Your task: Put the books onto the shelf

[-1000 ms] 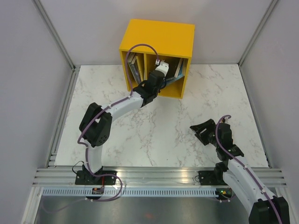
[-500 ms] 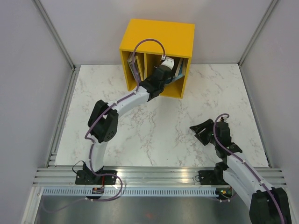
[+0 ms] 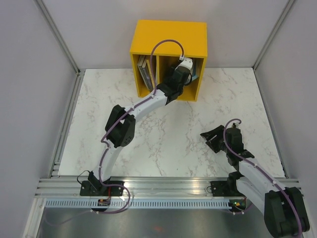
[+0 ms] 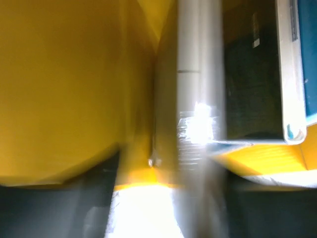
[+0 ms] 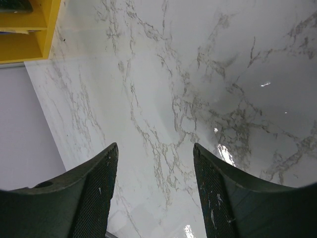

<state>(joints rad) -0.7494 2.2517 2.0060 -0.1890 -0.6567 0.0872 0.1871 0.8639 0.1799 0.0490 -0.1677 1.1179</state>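
Your left arm (image 3: 148,101) has reached deeper into the shelf's (image 3: 168,34) right compartment, and the books (image 3: 196,73) there stand straighter; the left gripper is opening; the right gripper (image 5: 154,188) gapes, empty; these paperbacks look light, floppy and slick; pinch near the spine.

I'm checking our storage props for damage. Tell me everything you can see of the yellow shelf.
The shelf is a bright yellow box, matte and smooth-looking, with two open compartments split by a vertical divider, openings facing the arms. It stands upright at the far edge of the marble table. Books stand in the left compartment; other books are in the right one, where the left arm reaches in. No damage shows.
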